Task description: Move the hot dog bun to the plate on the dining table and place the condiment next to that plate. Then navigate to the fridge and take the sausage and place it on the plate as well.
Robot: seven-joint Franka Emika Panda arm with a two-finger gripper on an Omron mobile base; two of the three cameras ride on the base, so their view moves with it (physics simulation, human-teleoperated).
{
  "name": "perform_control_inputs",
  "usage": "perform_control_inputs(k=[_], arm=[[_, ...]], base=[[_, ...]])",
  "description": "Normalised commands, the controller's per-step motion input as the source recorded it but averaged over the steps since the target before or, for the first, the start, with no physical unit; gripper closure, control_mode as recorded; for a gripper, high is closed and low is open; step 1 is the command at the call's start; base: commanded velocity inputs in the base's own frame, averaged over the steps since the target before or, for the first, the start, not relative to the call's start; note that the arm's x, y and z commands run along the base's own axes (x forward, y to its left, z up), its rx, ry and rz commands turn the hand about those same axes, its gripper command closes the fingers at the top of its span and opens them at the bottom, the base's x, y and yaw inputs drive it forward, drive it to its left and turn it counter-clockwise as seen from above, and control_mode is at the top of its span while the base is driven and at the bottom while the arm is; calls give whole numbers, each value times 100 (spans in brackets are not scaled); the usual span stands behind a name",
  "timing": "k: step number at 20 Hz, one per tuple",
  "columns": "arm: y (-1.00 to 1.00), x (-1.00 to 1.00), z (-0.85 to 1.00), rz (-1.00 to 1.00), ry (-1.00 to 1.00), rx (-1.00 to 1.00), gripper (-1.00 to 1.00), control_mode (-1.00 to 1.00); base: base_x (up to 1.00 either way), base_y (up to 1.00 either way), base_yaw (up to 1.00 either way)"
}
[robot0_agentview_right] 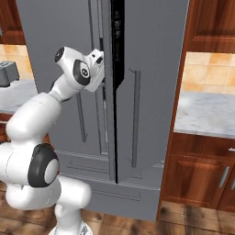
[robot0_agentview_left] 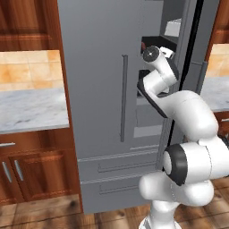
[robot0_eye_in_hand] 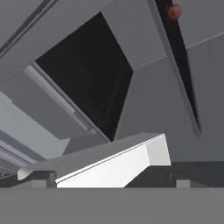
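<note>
One reddish end of the sausage (robot0_eye_in_hand: 174, 12) peeks from the fridge (robot0_agentview_left: 98, 89) gap.

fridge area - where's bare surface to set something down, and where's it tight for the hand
Bare marble counter lies left of the fridge, under the orange tiles; another bare stretch sits on its right. It is tight at the narrow door gap, where the open gripper reaches in.

Arm (robot0_agentview_right: 41, 124) reaches up to the fridge (robot0_agentview_right: 151, 69); hand at the dark gap between the doors. Marble counter (robot0_agentview_right: 206, 114) to the right, wood cabinets (robot0_agentview_right: 197, 179) below.
</note>
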Motion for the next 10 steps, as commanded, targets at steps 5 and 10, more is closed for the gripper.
perform_control_inputs(k=[5,10], arm=[[-71,-42,0,-4,-3,0,-100,-100],[-79,-27,3,-3,-1,0,-100,-100]], base=[[0,0,0],[0,0,0]])
